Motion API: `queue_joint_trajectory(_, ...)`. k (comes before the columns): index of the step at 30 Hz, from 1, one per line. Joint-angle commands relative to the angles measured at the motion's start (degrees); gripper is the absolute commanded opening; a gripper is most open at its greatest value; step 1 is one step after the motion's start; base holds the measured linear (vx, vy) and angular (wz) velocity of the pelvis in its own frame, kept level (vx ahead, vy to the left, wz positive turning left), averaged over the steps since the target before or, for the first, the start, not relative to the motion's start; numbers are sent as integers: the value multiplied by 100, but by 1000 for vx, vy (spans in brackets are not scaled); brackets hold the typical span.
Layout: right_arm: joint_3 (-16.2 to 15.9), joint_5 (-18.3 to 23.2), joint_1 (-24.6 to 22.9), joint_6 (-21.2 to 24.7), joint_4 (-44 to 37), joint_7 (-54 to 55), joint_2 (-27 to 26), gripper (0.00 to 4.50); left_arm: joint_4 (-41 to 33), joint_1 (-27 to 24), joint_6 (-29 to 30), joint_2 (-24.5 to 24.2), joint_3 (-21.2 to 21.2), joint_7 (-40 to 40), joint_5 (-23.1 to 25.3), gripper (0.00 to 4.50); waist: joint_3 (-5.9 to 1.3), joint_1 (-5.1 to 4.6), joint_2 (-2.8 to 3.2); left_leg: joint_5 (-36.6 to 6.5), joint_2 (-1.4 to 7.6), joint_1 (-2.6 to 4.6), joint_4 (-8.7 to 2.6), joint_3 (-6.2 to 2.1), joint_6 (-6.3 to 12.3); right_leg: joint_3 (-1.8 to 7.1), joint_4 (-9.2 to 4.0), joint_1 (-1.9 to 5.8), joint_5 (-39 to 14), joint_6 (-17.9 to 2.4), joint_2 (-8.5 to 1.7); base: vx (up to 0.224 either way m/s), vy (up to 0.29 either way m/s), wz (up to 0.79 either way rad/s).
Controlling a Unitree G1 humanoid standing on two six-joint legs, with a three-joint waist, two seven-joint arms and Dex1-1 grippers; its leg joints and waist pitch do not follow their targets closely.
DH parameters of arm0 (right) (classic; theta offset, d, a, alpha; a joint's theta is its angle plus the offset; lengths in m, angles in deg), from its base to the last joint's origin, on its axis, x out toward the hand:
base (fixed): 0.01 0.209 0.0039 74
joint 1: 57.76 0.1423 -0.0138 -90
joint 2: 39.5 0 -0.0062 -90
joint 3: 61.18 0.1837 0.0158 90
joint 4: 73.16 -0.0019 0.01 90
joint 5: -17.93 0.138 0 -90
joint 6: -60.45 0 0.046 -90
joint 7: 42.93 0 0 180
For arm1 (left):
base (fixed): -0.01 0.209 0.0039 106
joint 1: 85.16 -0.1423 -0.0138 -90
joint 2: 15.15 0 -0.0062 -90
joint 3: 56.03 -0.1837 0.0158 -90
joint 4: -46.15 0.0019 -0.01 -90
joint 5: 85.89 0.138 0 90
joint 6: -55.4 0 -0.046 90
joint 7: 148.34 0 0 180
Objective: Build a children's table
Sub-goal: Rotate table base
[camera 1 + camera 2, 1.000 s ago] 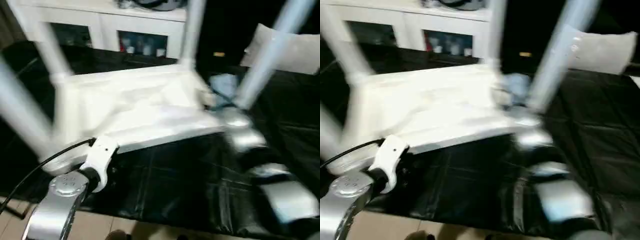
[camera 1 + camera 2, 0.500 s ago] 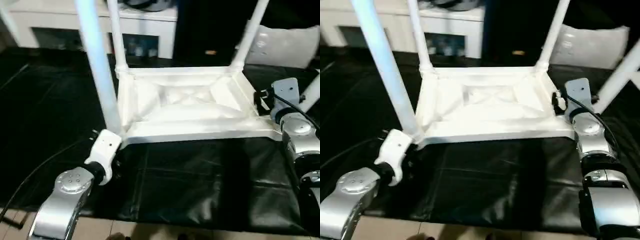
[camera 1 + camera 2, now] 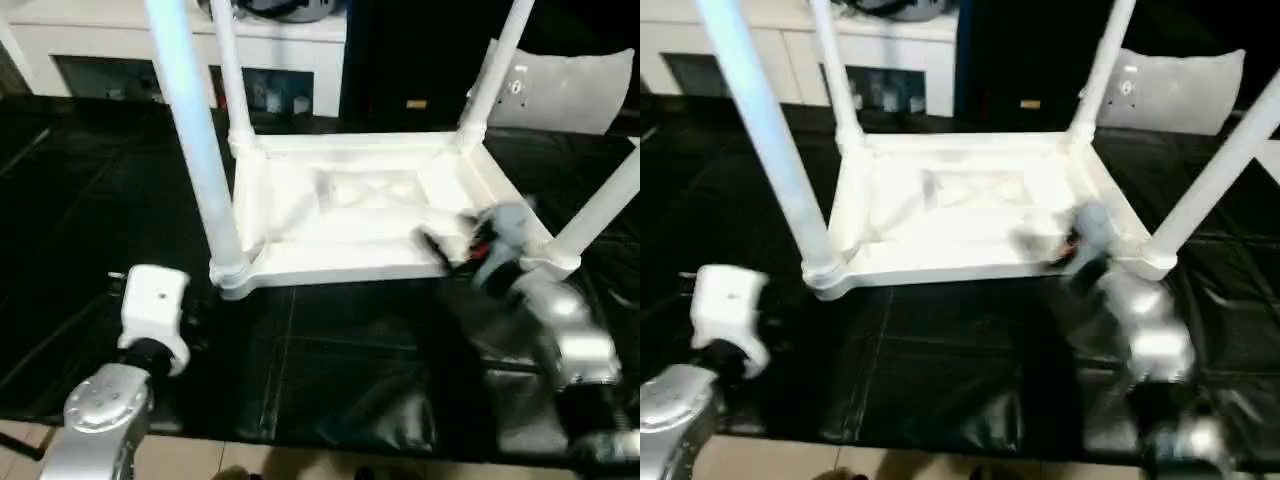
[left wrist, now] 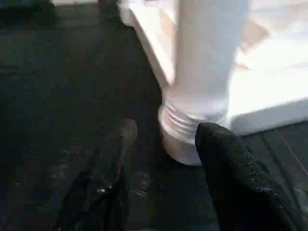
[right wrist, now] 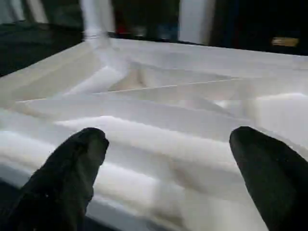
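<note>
Sitting upside down on the black surface point(image 3: 330, 380) so its four legs point up, the table point(image 3: 350, 215) is basically built, with the half-open left tool point(image 4: 161, 159) empty by the near-left leg point(image 3: 195, 150) and the wide-open right tool point(image 5: 166, 163) gripping nothing over the ribbed underside.

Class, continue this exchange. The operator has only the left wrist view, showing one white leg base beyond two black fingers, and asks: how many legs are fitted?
Observer: All four legs stand up from the upside-down table.
Operator: Where is the other gripper?
Observer: The right gripper, open wide, faces the ribbed underside by the near-right corner.
Operator: What's behind the table?
Observer: A white cabinet with glass doors.
</note>
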Motion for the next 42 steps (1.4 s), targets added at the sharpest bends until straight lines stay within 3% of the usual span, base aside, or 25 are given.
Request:
queue_joint_trajectory(1,-35,69,-179,187,-573,47,-15,450,184,237,-263,-10,123,-10,-137,250,-320,7,-8,-1834,126,72,-443,-23,291,175,-561,197,-2560,-440,-193,0,0,0)
queue_joint_trajectory(5,-50,201,-555,672,-1188,74,-95,450,585,673,-481,-132,185,258,-377,250,-319,10,-1,-1957,100,76,-458,-49,209,162,-589,203,-2815,-275,-207,0,0,0)
queue_joint_trajectory(6,-57,225,-692,905,-1437,146,-100,450,705,799,-490,-188,165,396,-429,250,-320,7,27,-1945,94,66,-469,-64,164,168,-595,210,-2794,-202,-205,0,0,0)
queue_joint_trajectory(9,-86,159,-907,1281,-1746,413,-102,450,919,1072,-383,-200,236,614,-649,250,-334,-9,31,-1962,89,54,-481,-84,82,166,-560,236,-2727,-232,-220,0,0,0)
queue_joint_trajectory(11,-60,178,-989,1330,-1801,529,-143,450,1061,1184,-557,-349,212,779,-646,250,-335,-5,43,-1992,85,71,-468,-75,84,171,-585,210,-2777,-227,-231,0,0,0)
queue_joint_trajectory(14,-23,164,-1120,1663,-1980,677,-183,450,1331,1385,-720,-632,151,1503,-1042,250,-329,14,71,-2057,66,108,-463,-75,78,171,-617,179,-2948,-211,-231,0,0,0)
queue_joint_trajectory(19,-103,130,-1142,2034,-2077,679,-138,450,1677,1569,-827,-890,12,2123,-1231,257,-331,15,86,-2064,95,98,-497,-84,8,193,-554,214,-2633,-357,-248,0,0,0)
queue_joint_trajectory(22,-149,35,-1083,2074,-2003,733,-150,450,2015,1728,-920,-998,-2,2487,-1370,292,-331,42,95,-2102,89,136,-492,-75,-33,200,-560,204,-2737,-393,-263,0,0,0)
queue_joint_trajectory(23,-155,-2,-1033,2069,-1925,767,-169,450,2237,1824,-1034,-1094,-34,2627,-1354,295,-325,39,60,-2075,97,115,-502,-78,-28,200,-566,217,-2736,-392,-268,0,0,0)
queue_joint_trajectory(24,-147,-31,-1001,2092,-1886,784,-191,450,2411,1912,-1109,-1161,-58,2675,-1317,299,-326,60,81,-2126,94,158,-502,-76,-52,201,-565,194,-2801,-370,-263,0,0,0)
queue_joint_trajectory(28,-312,-233,-859,1836,-1738,576,-165,450,2978,2332,-1340,-1185,-35,2721,-1285,334,-319,84,90,-2196,84,159,-510,-88,-109,190,-588,217,-2979,-324,-290,0,0,0)
queue_joint_trajectory(31,-257,-209,-573,1977,-1358,603,-281,450,3695,2788,-1587,-1095,-81,2846,-1242,362,-339,72,43,-1992,90,131,-512,-84,-98,202,-555,251,-2805,-397,-307,0,0,0)
queue_joint_trajectory(37,-235,-421,-351,2107,-1000,822,-287,450,4491,3312,-1883,-947,-58,3020,-1365,408,-375,76,44,-1527,91,112,-492,-42,-65,235,-458,294,-2085,-687,-303,0,0,0)
queue_joint_trajectory(42,-276,-569,-233,2219,-768,889,-260,450,4478,3366,-1755,-963,-188,3462,-1572,438,-376,79,48,-1455,115,112,-496,-40,-81,245,-420,326,-1875,-855,-323,0,0,0)
